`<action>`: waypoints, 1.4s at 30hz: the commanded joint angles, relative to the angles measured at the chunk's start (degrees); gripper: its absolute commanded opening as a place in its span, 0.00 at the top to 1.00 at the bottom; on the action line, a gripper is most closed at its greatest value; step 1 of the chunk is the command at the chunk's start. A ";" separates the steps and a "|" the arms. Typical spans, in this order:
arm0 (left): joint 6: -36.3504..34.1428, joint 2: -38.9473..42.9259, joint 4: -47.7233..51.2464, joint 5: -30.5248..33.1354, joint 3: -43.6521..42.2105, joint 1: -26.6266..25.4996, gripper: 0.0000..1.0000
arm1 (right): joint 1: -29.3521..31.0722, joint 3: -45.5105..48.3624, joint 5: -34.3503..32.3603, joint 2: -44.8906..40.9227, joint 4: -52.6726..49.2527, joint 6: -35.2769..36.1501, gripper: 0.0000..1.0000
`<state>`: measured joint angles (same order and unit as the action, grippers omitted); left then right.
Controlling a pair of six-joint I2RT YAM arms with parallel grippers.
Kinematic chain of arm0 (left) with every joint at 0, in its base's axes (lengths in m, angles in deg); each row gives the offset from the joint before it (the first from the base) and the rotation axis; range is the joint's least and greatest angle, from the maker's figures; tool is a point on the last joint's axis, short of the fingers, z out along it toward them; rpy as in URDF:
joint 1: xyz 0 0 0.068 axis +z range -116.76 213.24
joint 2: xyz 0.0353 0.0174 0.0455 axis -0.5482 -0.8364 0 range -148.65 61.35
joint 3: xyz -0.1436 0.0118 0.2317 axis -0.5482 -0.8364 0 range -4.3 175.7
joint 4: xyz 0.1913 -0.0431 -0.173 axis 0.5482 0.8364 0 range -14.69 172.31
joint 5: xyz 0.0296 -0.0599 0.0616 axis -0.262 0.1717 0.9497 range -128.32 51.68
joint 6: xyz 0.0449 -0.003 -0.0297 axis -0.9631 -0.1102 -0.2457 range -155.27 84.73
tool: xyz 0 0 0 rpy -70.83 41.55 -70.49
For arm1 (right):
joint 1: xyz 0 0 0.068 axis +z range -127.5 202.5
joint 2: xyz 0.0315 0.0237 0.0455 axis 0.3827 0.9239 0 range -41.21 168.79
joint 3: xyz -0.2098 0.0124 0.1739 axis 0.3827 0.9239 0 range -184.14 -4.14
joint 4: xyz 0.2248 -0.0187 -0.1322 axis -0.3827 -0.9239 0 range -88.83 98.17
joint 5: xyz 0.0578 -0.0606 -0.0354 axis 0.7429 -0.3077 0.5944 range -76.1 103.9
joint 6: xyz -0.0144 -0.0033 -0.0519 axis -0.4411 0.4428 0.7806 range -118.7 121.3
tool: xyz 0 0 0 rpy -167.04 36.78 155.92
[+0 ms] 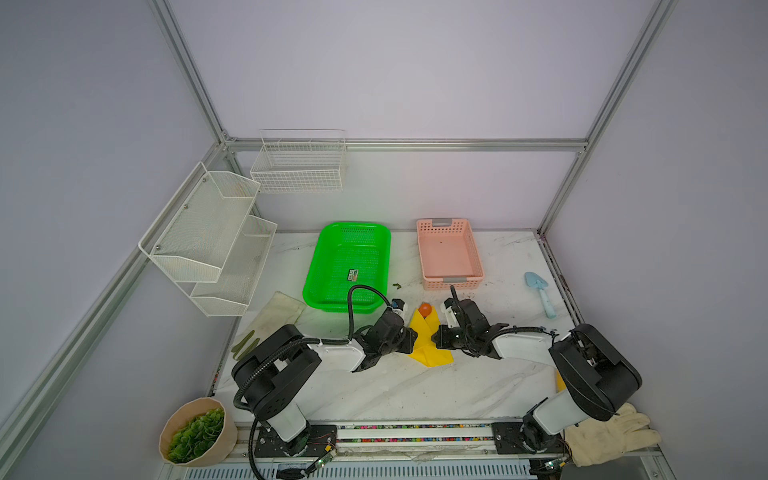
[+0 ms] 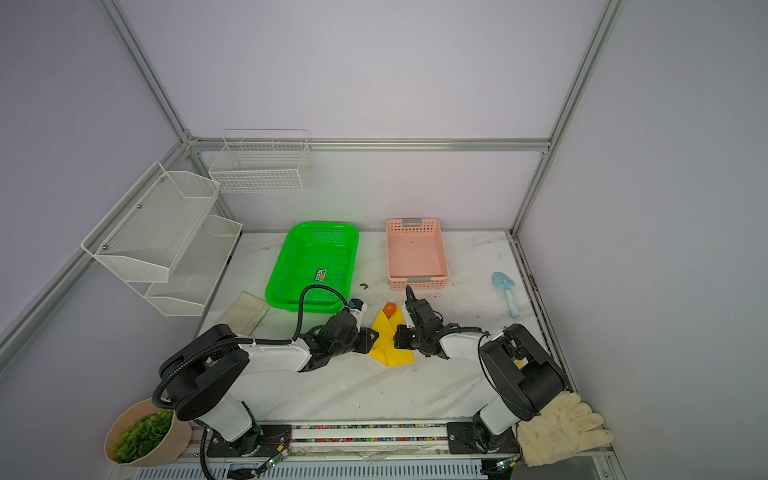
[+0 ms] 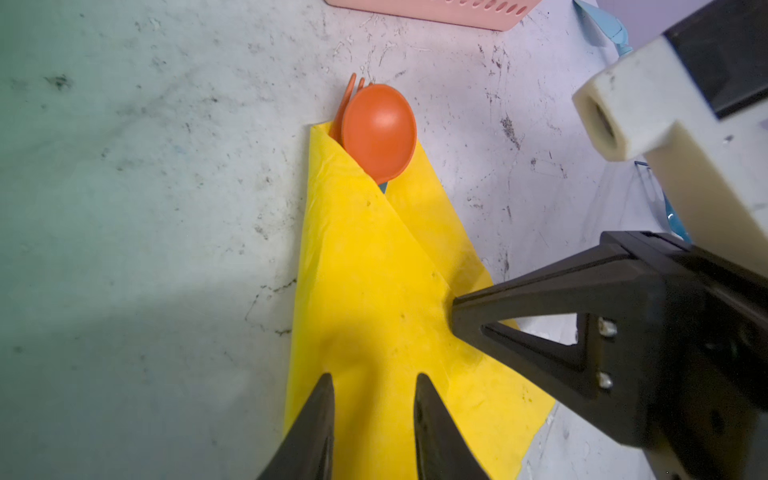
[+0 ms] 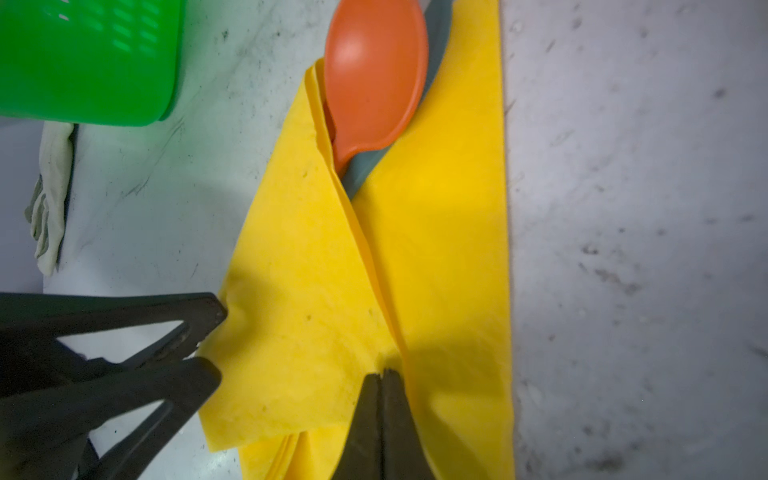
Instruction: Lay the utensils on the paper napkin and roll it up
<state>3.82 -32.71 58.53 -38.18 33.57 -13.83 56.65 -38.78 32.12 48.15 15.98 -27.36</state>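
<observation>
Left wrist view gives the plainest look. The bright yellow paper napkin (image 3: 374, 270) lies on the marbled white bench (image 3: 145, 208) with one flap folded across the slim plastic utensils. Only their heads poke out at the far end: the round bowl of the orange spoon (image 3: 378, 129) and the tines of the orange fork (image 3: 351, 89) tucked behind it. The dull teal piece (image 4: 359, 170) shows better from the right wrist.

The left tool (image 3: 372, 378) hangs low over the near part of the napkin, jaws apart with yellow paper showing between them. I take it to be lining up for a pinch.

The right tool (image 4: 380, 372) has its jaws together, tips down on the seam where the flap crosses, which looks meant to pin the fold so it cannot spring open. I cannot tell whether any paper is caught between the tips.

In both top views the bundle sits between the two tools, nearer than the green basket (image 1: 345, 249) and pink basket (image 1: 446, 257). Placing looks done, and the rolling seems only partly so, since the other flap lies flat.
</observation>
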 commanded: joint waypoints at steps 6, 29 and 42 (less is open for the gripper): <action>2.43 -0.20 -7.75 -1.64 -4.69 -0.64 0.69 | 0.13 1.59 -1.52 2.25 -7.46 -0.05 0.97; 4.08 -0.01 -11.11 1.62 -9.42 -4.27 0.72 | 0.13 0.79 -1.17 1.67 -8.17 -0.43 0.97; 6.06 -1.57 -14.60 1.84 -11.32 -4.26 0.72 | 0.13 -4.44 0.41 -6.32 -13.36 0.85 0.89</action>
<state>9.18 -33.52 43.30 -37.46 24.19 -18.11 56.67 -40.35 32.62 44.80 7.63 -27.41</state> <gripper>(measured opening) 0.280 0.112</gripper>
